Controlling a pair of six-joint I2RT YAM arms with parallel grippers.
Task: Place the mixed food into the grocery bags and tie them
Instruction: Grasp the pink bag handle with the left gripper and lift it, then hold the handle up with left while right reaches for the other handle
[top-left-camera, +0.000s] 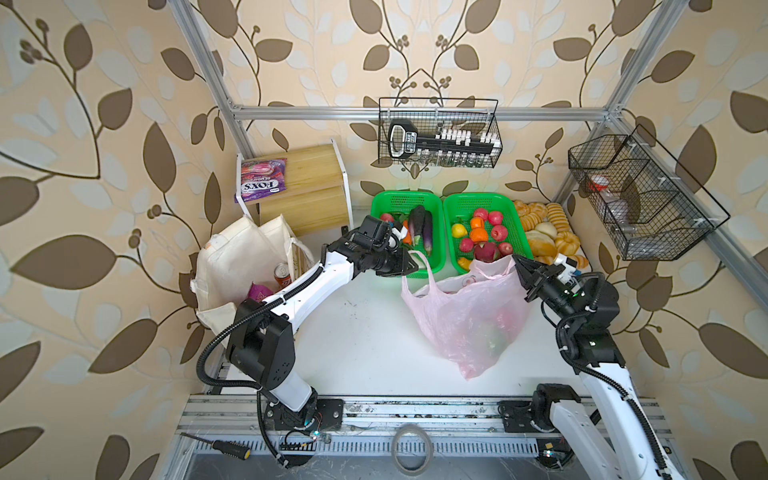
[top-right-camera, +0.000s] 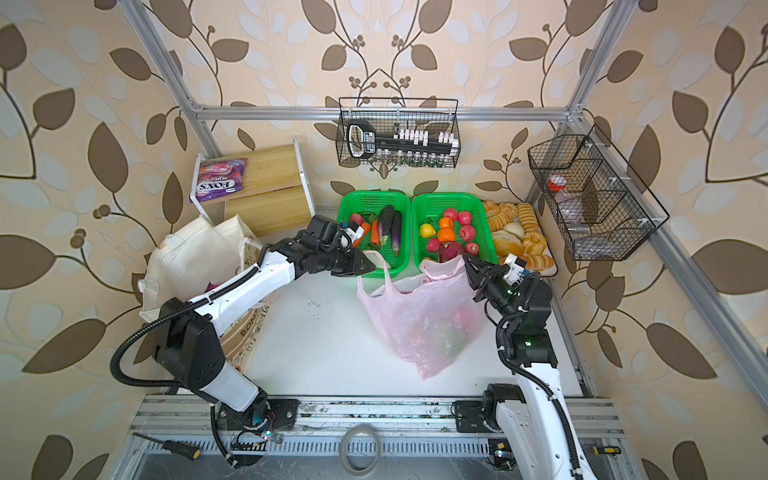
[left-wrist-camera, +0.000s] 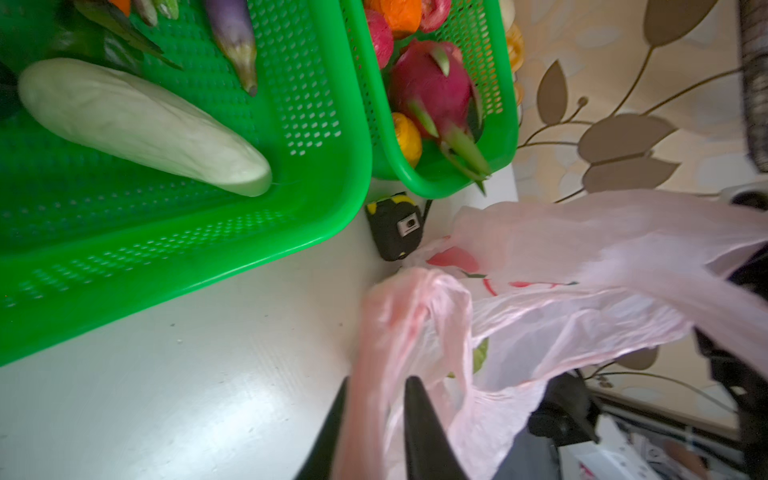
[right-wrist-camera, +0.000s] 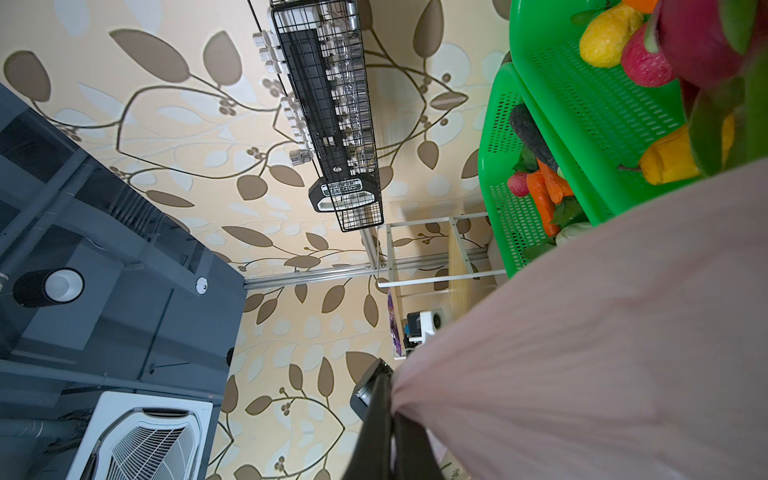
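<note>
The left gripper (left-wrist-camera: 378, 381) is closing on one handle of the pink bag (top-left-camera: 465, 320), and the right gripper (top-left-camera: 518, 262) is clamped on the other. The bag sags between them with food inside. Pulling the handles apart could tear the thin film or slip one free.

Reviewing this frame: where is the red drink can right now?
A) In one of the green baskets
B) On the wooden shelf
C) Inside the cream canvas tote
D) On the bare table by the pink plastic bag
C: in a top view the red drink can sits inside the open mouth of the cream canvas tote, next to a purple packet.
</note>
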